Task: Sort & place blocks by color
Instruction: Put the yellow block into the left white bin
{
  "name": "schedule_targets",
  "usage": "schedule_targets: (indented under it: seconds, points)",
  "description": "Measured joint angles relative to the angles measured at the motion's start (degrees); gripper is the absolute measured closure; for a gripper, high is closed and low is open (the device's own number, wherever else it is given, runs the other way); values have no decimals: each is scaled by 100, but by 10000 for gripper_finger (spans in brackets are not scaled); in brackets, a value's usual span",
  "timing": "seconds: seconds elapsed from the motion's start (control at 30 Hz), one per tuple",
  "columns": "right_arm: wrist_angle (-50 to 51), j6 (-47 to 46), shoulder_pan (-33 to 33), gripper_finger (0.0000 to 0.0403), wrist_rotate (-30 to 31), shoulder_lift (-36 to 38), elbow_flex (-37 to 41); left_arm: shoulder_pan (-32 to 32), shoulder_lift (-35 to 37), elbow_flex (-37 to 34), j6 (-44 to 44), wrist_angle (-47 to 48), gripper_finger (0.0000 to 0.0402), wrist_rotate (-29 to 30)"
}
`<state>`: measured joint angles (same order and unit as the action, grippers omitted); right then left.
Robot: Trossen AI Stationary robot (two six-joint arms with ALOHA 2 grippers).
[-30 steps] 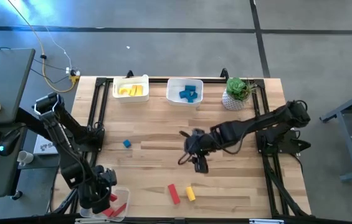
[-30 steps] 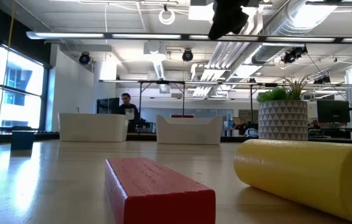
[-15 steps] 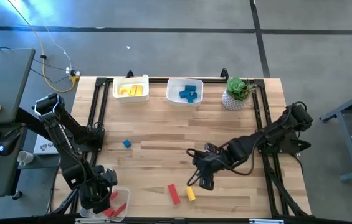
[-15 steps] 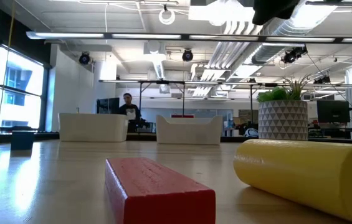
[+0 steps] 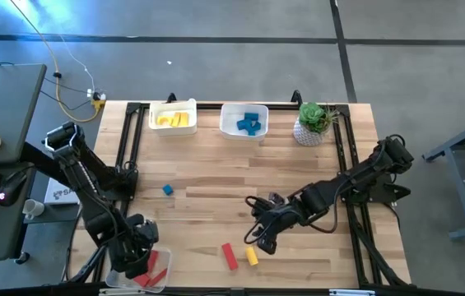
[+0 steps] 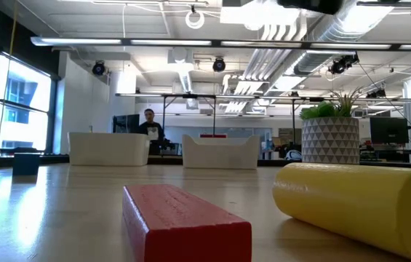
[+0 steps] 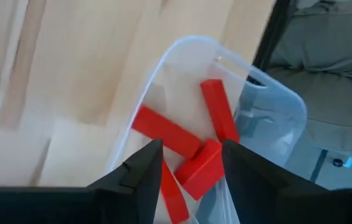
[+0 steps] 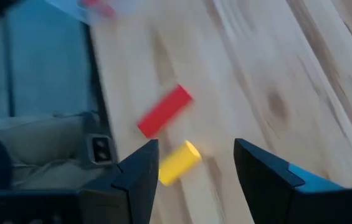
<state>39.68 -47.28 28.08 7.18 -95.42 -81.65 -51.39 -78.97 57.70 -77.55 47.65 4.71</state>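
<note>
Left claw (image 5: pixel 136 256) hangs over the clear bin (image 5: pixel 160 280) at the near left corner of the worktop (image 5: pixel 216 193), its fingers (image 7: pixel 139 171) parted with nothing between them; in the left wrist view several red blocks (image 7: pixel 166 132) lie loose in the bin beneath, flat bars resting across one another. Right claw (image 5: pixel 262 238) is well above the middle of the worktop, about half open and empty, just beside and above a yellow cylinder (image 5: pixel 252 256). The cylinder is short, smooth and round-ended, lying on its side. Just beside it lies a red bar (image 5: pixel 229 256), a plain rectangular stick, flat on the wood and angled; the two are close but whether they touch I cannot tell. In the low view the bar (image 6: pixel 183 218) and the cylinder (image 6: pixel 354 200) fill the foreground. A small blue cube (image 5: pixel 167 190) sits alone on the left half of the worktop, well apart. At the far edge, one white bin (image 5: pixel 173 119) holds yellow pieces, the next white bin (image 5: pixel 244 122) holds blue pieces, and a potted plant (image 5: pixel 312 123) stands beside them.
</note>
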Motion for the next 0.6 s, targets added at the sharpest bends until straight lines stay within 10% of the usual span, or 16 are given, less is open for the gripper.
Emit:
schedule_targets:
  seconds: [0.6]
  points:
    - [-1458,591,-144,210,-278,1,0,1251,498,1,1870,10,252,1817]
